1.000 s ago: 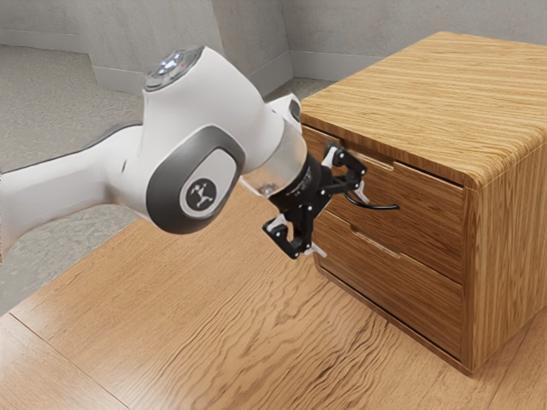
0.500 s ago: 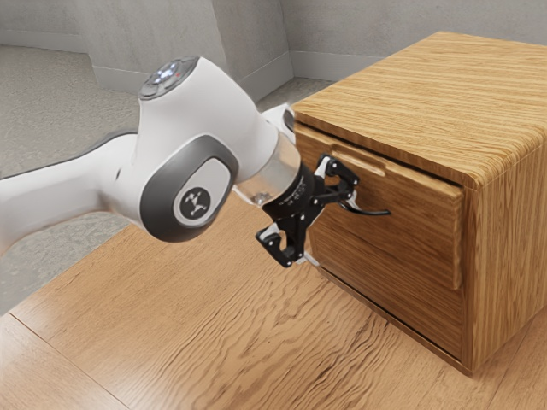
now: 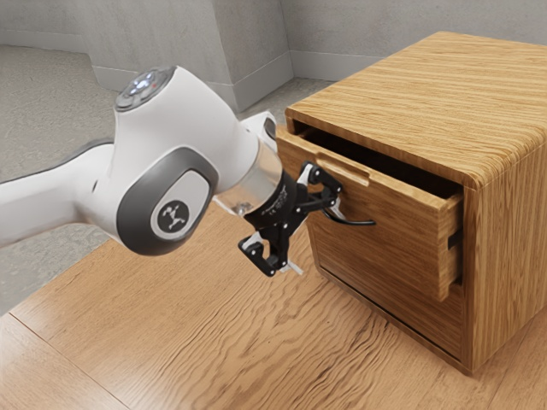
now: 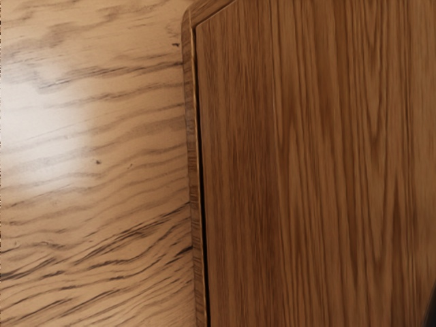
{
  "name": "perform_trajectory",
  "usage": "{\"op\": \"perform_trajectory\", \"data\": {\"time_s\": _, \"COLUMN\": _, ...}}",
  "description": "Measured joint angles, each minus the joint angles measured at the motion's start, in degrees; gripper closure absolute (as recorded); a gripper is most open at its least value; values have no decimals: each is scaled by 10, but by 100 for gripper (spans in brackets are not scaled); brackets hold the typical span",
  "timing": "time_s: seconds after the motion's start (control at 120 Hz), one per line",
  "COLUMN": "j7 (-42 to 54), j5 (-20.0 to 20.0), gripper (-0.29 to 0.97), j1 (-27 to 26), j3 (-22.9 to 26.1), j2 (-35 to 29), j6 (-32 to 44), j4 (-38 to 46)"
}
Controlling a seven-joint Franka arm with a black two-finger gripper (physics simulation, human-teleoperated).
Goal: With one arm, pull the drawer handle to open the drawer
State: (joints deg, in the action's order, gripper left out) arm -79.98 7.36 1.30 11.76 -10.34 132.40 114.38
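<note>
The wooden cabinet (image 3: 444,94) stands on the exterior view's right. Its top drawer (image 3: 385,231) is pulled partway out, with a dark gap behind its front. A thin black curved handle sticks out from the middle of the drawer's front. My black gripper (image 3: 309,220) is open against the drawer front. Its upper finger (image 3: 327,182) is hooked under the handle, and the lower one hangs free near the drawer's bottom edge. In the wrist view, the cabinet's wood front (image 4: 313,170) is close before my hand, beside the floor (image 4: 88,136).
The cabinet rests on a wooden floor (image 3: 214,342) with open room in front and to the exterior view's left. Grey walls (image 3: 171,34) lie behind. My white arm (image 3: 162,188) comes in from the exterior view's left.
The top drawer has slid out from shut to partly open. My arm and gripper have drawn back toward the exterior view's left with the handle.
</note>
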Motion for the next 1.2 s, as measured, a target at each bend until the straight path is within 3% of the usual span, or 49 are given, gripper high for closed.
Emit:
{"op": "perform_trajectory", "data": {"time_s": 0.85, "j7": -1, "j5": 20, "gripper": 0, "j1": 0, "j3": -1, "j2": -94, "j6": 14, "j4": 94}}
{"op": "perform_trajectory", "data": {"time_s": 1.2, "j7": -1, "j5": 32, "gripper": 0, "j1": 0, "j3": -13, "j2": -164, "j6": 21, "j4": 157}}
